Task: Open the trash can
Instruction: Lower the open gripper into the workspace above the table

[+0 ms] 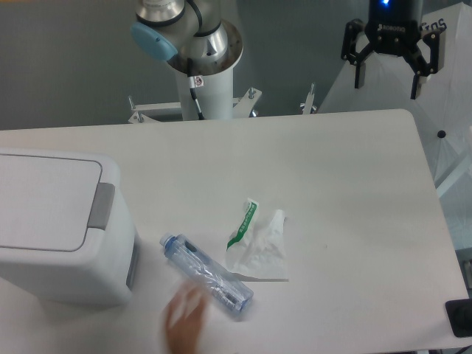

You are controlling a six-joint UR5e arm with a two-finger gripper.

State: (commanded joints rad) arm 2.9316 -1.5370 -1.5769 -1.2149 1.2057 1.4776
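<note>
The bin [63, 236] stood at the 9 o'clock edge of the table [346, 192], cut off by the left border of the view. It was a large boxy body of smooth white plastic with rounded corners. Its lid [44, 203] was flat, white and closed, lying flush within a raised rim. A grey rectangular tab [102, 205] sat at the lid's right edge, slightly inclined. A narrow grey panel showed on the right wall below the tab.

The table was a matte white slab with rounded corners. Near its centre, toward 6 o'clock, lay a bottle [208, 275] of clear, ribbed plastic with a pale blue cap, on its side, its cap pointing toward 10 o'clock. Just beside it, at its 2 o'clock side, lay a wrapper [258, 247]: crumpled, translucent white film with a green printed strip along one edge. Whether wrapper and bottle touched could not be told.

A blurred hand [184, 321] entered from the 6 o'clock edge, next to the bottle's base.

The gripper [389, 66] hung at 1 o'clock, beyond the table's far edge and well apart from the bin. It was black, with a blue light on its body; its two fingers [359, 70] were spread wide and held nothing. The arm's base [206, 66], a white column with silver and light-blue joints, stood at 12 o'clock behind the table.
</note>
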